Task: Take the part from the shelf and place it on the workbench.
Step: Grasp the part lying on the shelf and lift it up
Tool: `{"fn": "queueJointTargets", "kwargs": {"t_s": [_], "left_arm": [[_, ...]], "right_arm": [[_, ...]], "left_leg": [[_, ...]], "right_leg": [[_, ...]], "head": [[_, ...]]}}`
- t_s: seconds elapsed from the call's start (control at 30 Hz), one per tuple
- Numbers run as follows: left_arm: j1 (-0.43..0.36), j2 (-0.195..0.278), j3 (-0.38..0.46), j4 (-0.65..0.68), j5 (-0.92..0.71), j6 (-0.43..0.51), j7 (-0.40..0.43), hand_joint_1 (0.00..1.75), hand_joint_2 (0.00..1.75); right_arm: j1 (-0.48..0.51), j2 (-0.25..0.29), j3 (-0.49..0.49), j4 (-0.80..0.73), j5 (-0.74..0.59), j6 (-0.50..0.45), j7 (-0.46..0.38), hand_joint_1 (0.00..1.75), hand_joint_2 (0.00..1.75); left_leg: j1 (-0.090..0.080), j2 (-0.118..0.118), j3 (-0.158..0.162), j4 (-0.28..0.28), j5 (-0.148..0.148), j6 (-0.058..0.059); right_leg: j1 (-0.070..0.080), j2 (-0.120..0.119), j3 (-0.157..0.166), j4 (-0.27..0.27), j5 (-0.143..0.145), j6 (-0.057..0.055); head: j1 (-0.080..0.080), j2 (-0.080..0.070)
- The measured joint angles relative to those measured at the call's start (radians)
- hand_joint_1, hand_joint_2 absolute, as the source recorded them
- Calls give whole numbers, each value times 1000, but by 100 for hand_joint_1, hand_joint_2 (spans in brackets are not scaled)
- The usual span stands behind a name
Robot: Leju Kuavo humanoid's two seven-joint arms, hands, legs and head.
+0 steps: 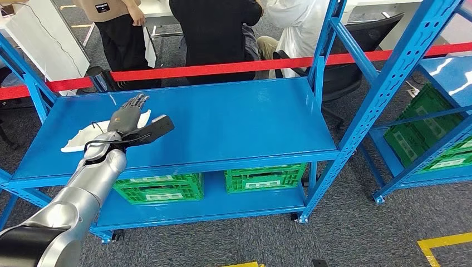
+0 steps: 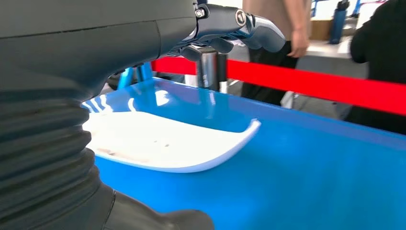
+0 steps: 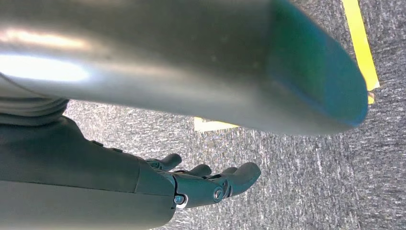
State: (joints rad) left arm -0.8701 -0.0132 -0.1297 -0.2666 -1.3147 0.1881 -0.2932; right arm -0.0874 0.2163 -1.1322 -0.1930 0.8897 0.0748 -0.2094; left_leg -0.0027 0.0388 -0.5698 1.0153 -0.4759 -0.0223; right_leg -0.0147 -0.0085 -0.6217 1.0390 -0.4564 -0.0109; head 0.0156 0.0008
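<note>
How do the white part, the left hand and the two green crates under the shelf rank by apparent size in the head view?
1. Left green crate and right green crate: look alike, unranked.
2. White part, partly hidden by the hand.
3. Left hand, close to the part.

The robot's left hand [image 1: 132, 119], dark grey with fingers spread and thumb out, hovers over the flat white curved plastic part [image 1: 83, 137] on the blue metal shelf [image 1: 234, 119]. Below the hand sit 2 green plastic crates [image 1: 265, 178]; beyond it stretches a red barrier tape [image 1: 222, 68].
</note>
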Motion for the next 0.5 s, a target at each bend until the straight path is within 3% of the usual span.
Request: {"fn": "queueJointTargets", "kwargs": {"t_s": [0.1,0.23,0.5], "left_arm": [[1,7,0,2,-6,2,15,0,175],[10,45,0,8,-49,15,102,0,175],[13,81,0,13,-60,-30,139,0,175]], "right_arm": [[0,0,0,0,2,0,0,0,0],[0,0,1,0,16,0,-6,0,0],[0,0,2,0,19,0,-9,0,0]], "left_leg": [[0,0,0,0,0,0],[0,-1,0,0,0,0],[0,-1,0,0,0,0]], "right_leg": [[0,0,0,0,0,0],[0,0,0,0,0,0],[0,0,0,0,0,0]], "head": [[0,0],[0,0],[0,0]]}}
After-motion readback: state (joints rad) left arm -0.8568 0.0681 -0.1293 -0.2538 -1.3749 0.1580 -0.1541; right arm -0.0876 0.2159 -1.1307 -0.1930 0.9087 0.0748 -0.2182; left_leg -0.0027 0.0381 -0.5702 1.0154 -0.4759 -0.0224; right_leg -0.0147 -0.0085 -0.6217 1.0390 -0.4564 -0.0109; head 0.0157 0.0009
